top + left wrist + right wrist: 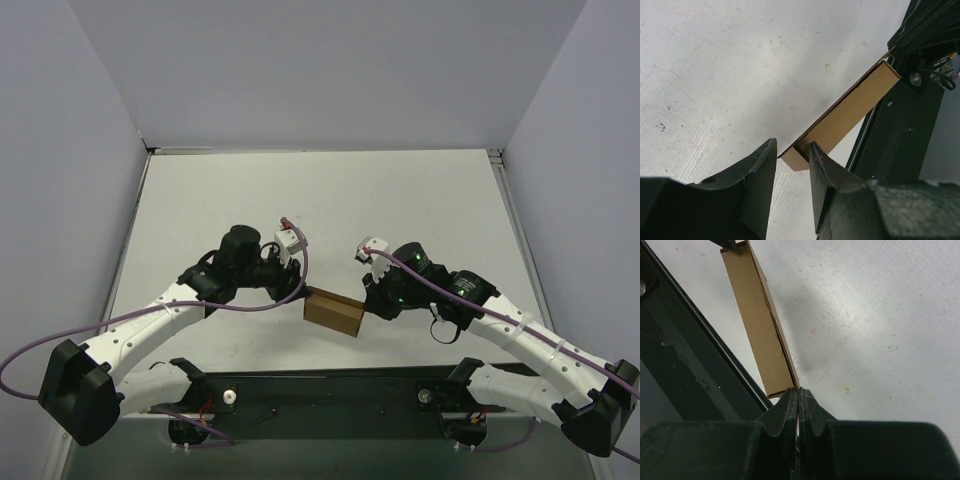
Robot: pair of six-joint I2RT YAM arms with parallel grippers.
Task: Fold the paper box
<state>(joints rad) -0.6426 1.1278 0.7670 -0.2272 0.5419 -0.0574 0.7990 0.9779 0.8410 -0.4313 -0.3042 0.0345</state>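
Note:
The paper box [333, 313] is a compact brown cardboard box held up over the white table near its front edge, between the two grippers. My left gripper [298, 288] is at the box's left end. In the left wrist view the left gripper [791, 150] is open, and the corner of the box [850, 112] lies just past the fingertips, partly behind the right finger. My right gripper [368, 300] is at the box's right end. In the right wrist view the right gripper [798, 392] is shut, pinching the thin edge of the box [757, 325] at its near corner.
The black base plate [330, 395] runs along the table's near edge just in front of the box, and it also shows in the left wrist view [900, 135] and the right wrist view [685, 370]. White walls enclose the table. Purple cables [150, 318] trail along both arms.

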